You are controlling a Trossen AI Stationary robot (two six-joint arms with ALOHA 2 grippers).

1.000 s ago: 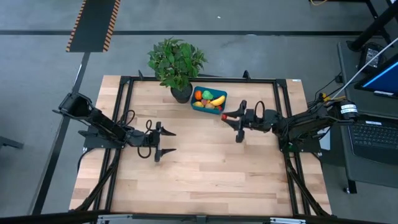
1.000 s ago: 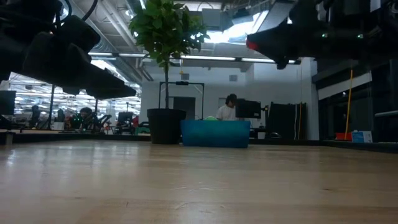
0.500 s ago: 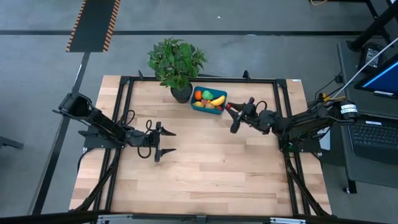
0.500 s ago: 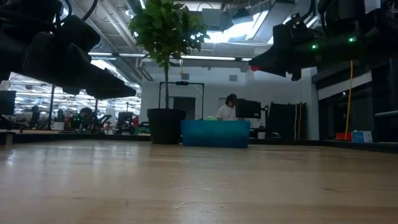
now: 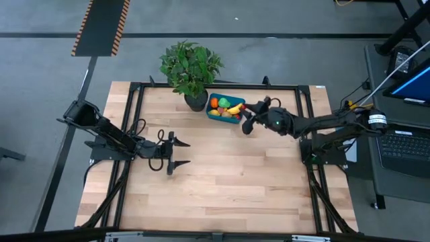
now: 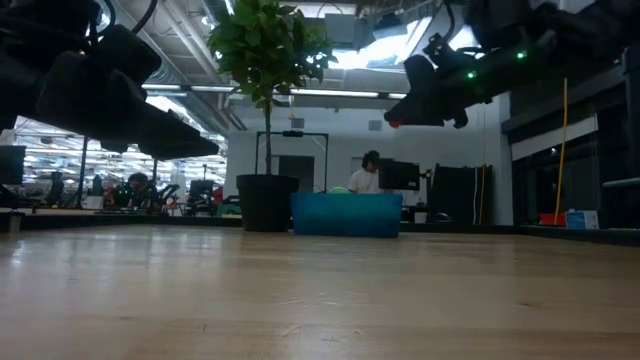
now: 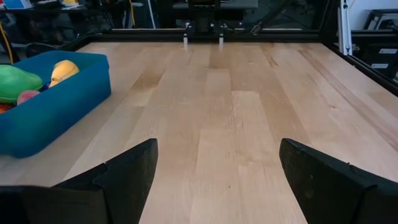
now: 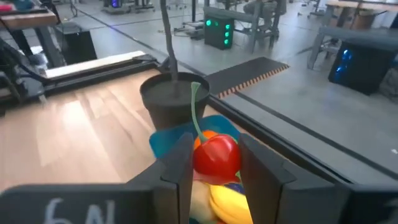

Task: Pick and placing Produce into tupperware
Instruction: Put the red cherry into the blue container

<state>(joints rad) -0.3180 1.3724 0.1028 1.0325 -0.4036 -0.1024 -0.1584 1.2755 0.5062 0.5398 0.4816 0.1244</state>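
Observation:
The teal tupperware [image 5: 224,119] sits at the table's far middle, beside a potted plant. It holds produce: a banana [image 5: 234,107], an orange piece [image 5: 214,103] and a green piece [image 5: 223,102]. My right gripper [image 5: 246,115] hangs at the tupperware's right end, shut on a red cherry [image 8: 216,155] with a green stem. In the right wrist view the tupperware [image 8: 166,142] and the banana [image 8: 227,202] lie below the cherry. My left gripper [image 5: 178,153] waits open over the table's left half, holding nothing. My right gripper pinches the cherry's round red body [image 8: 205,160] between its two fingers [image 8: 180,168], one on each side. The fingers reach in from the table's right, nearly level. The cherry is lifted clear above the tupperware's right end, its stem [image 8: 194,115] sticking up.
The potted plant [image 5: 191,67] in its dark pot [image 6: 267,203] stands just left of the tupperware. A black frame [image 5: 201,86] runs around the tabletop. Bare wood [image 5: 228,181] fills the table's near half.
My right gripper has carried the cherry toward the table's far edge, up to the tupperware's right end. It has also swung round to point at the tupperware. It has stayed shut on the cherry.

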